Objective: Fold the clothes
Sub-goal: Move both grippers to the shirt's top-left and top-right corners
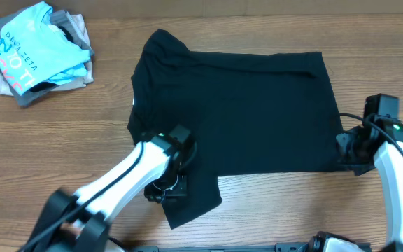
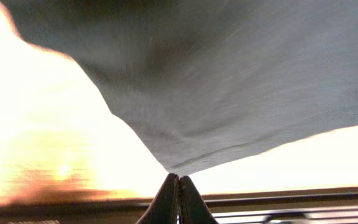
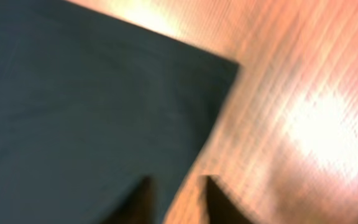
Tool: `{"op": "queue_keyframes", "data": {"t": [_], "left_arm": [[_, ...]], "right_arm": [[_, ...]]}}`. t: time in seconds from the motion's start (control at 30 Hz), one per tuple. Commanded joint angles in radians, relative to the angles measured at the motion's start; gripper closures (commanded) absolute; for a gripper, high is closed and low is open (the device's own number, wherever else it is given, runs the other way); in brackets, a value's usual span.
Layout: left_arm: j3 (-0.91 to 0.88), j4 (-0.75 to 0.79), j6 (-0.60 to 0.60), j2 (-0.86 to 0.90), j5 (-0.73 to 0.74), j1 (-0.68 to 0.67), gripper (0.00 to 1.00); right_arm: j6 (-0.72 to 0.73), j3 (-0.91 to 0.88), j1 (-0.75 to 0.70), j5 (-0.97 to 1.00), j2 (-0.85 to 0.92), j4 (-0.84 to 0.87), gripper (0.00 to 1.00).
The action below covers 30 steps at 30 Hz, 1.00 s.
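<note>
The black shirt (image 1: 236, 112) is lying spread flat on the table (image 1: 271, 210). The left gripper (image 2: 179, 182) is holding its tips shut and empty above the cloth, which is fanning out ahead of it. The right gripper (image 3: 176, 186) is standing released, with one finger over the cloth and the other over bare wood. The shirt's corner is lying just ahead of it. A pile (image 1: 37, 49) of other clothes is sitting well apart from both.

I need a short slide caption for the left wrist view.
Left gripper, closed, empty, above the black garment.
</note>
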Motion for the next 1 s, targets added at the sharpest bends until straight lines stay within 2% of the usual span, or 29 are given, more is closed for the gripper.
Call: {"op": "queue_keyframes", "data": {"t": [0.0, 0.07, 0.13, 0.3, 0.47, 0.57, 0.73, 0.97], "left_arm": [[0.137, 0.005, -0.023, -0.135, -0.137, 0.002, 0.62], [0.216, 0.005, -0.021, -0.153, -0.180, 0.018, 0.44], [0.293, 0.010, 0.008, -0.146, -0.186, 0.051, 0.27], [0.458, 0.063, 0.100, -0.064, -0.177, 0.197, 0.11], [0.608, 0.158, 0.151, 0.116, -0.054, 0.348, 0.10], [0.713, 0.236, 0.183, 0.274, 0.062, 0.413, 0.14], [0.885, 0.310, 0.179, 0.494, 0.091, 0.467, 0.13], [1.149, 0.346, 0.208, 0.747, 0.177, 0.544, 0.13]], "right_arm": [[-0.225, 0.126, 0.003, -0.078, -0.055, 0.046, 0.17], [-0.288, 0.190, 0.003, -0.159, -0.050, 0.080, 0.09], [-0.318, 0.251, 0.003, -0.224, -0.035, 0.115, 0.07], [-0.335, 0.378, 0.003, -0.324, 0.061, 0.199, 0.08], [-0.335, 0.458, 0.003, -0.452, 0.226, 0.277, 0.09], [-0.334, 0.464, 0.003, -0.570, 0.349, 0.432, 0.11], [-0.265, 0.465, 0.005, -0.682, 0.505, 0.616, 0.16], [-0.343, 0.465, 0.056, -0.684, 0.621, 0.648, 0.09]]}}
